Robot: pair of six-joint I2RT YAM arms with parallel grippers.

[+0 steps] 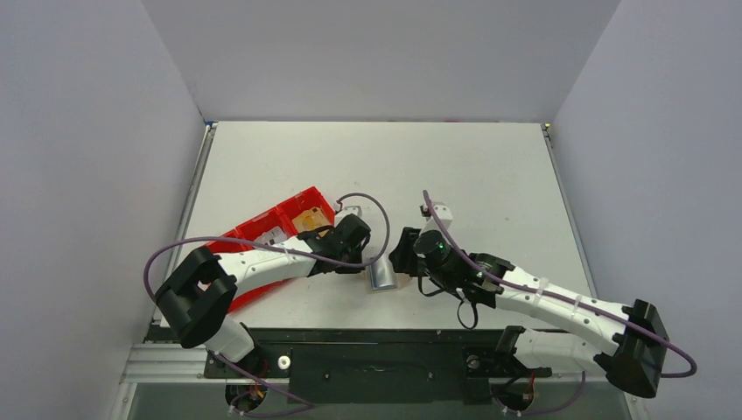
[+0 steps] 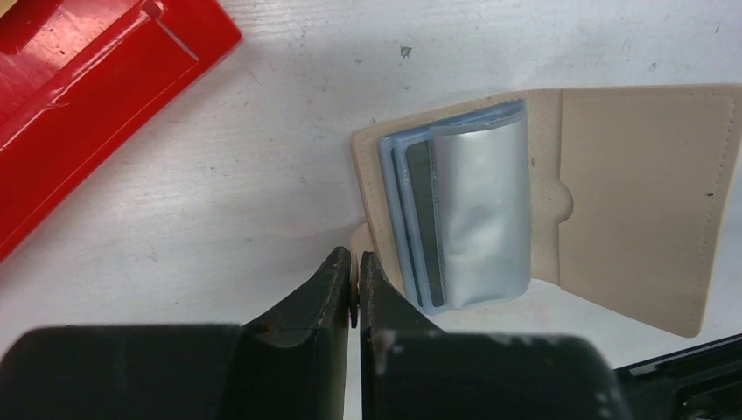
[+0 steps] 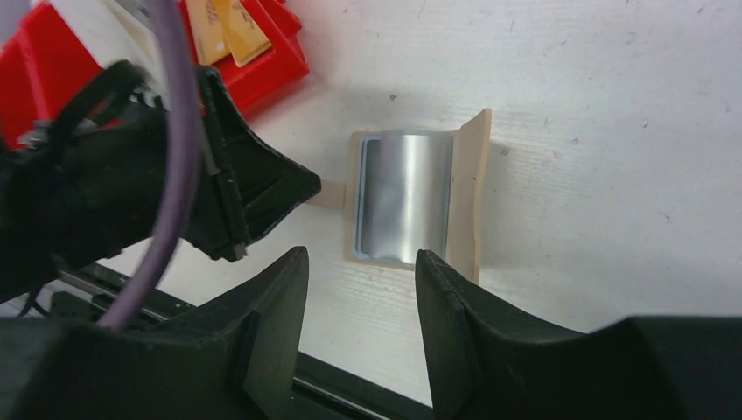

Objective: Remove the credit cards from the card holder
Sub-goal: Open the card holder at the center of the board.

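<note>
- Nearest the arm bases, the card holder (image 2: 647, 201) lies open on the white table (image 1: 394, 166), close to the table's front edge and between the two grippers
- One tan flap spreads out to the side; in the right wrist view that flap looks raised at an angle rather than flat
- The credit cards (image 2: 398, 210) sit stacked in the holder's other half: light blue edges show along one side, a dark strip beside them, and the top face is shiny silver-grey and bowed upward
- The left gripper (image 2: 354, 262) is closed to a thin slit right at the holder's small tab (image 3: 331, 193), and the tab appears pinched between the tips
- The right gripper (image 3: 360, 258) hovers on the holder's opposite side with its fingers partly open, gripping nothing; from its wrist camera the cards show in the gap between them
- Farther back and to the left, the long red tray (image 1: 262, 229) rests at an angle under the left arm, well apart from the holder, with yellow-orange flat pieces (image 3: 232, 35) in one compartment
</note>
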